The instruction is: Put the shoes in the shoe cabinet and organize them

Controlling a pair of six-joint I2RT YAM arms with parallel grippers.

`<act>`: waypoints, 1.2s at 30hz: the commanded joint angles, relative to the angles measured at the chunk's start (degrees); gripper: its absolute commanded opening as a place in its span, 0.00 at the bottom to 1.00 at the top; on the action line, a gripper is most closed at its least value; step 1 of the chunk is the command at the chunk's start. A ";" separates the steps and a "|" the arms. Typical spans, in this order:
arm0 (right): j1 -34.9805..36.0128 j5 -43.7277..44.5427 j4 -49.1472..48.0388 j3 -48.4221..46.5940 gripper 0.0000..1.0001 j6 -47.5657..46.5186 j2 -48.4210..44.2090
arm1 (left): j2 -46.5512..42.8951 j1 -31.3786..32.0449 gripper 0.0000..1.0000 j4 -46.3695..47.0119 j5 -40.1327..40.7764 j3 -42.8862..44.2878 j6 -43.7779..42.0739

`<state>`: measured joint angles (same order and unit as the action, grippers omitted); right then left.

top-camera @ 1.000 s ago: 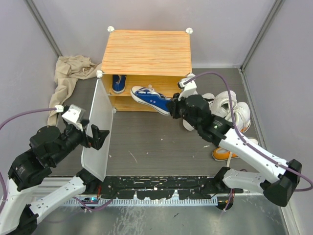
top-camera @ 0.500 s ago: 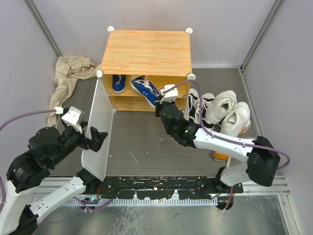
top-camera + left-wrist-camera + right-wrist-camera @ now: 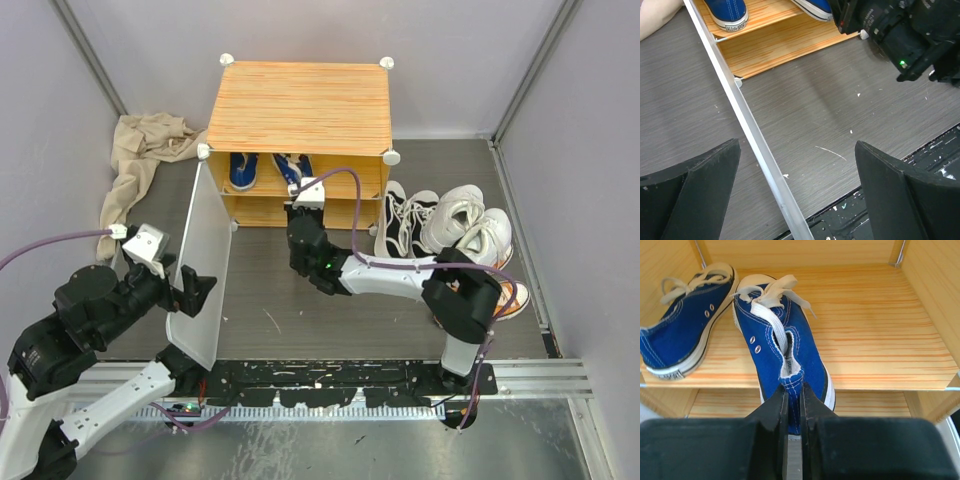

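Now right gripper (image 3: 792,390), pinched tight on heel of blue shoe (image 3: 782,340), has swung it from floor into cabinet (image 3: 300,105); toe on shelf (image 3: 875,335) beside mate (image 3: 685,340), so release likely next. Left gripper (image 3: 796,150) wide apart, straddling door panel (image 3: 755,145), clamping nothing

Your cabinet (image 3: 300,105) has its door (image 3: 200,270) swung open. Upper shelf: left blue sneaker (image 3: 677,337) toe-in, right blue sneaker (image 3: 785,355) beside it, heel overhanging the front. Black high-tops (image 3: 403,222), white sneakers (image 3: 468,225) and orange sneaker (image 3: 512,297) sit outside, to its right.
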<state>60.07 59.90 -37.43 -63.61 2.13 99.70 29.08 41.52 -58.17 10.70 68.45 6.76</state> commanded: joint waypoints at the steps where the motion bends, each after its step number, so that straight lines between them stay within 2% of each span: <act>1: 0.55 6.99 -16.01 -8.57 0.01 -5.57 2.21 | -0.97 0.06 0.98 0.10 -0.71 1.91 -0.58; 13: -0.37 10.24 -19.79 -25.20 0.01 -12.78 15.84 | -2.40 0.11 0.98 -1.15 -2.00 1.43 0.29; 23: -2.65 11.96 -20.67 -33.26 0.01 -14.03 23.73 | -3.85 0.10 0.98 -2.73 -1.47 1.19 0.24; 33: -3.58 6.99 -10.40 -38.19 0.01 -6.00 26.70 | -4.45 0.12 0.98 -2.80 -1.47 0.27 0.12; 36: -3.72 5.34 -7.45 -38.68 0.07 -3.88 27.08 | -4.41 0.13 0.98 -3.02 -1.38 0.19 0.09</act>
<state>56.10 69.58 -44.03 -97.76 -7.22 128.42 25.08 41.52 -61.67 9.37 68.45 6.85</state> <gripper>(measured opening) 0.129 0.980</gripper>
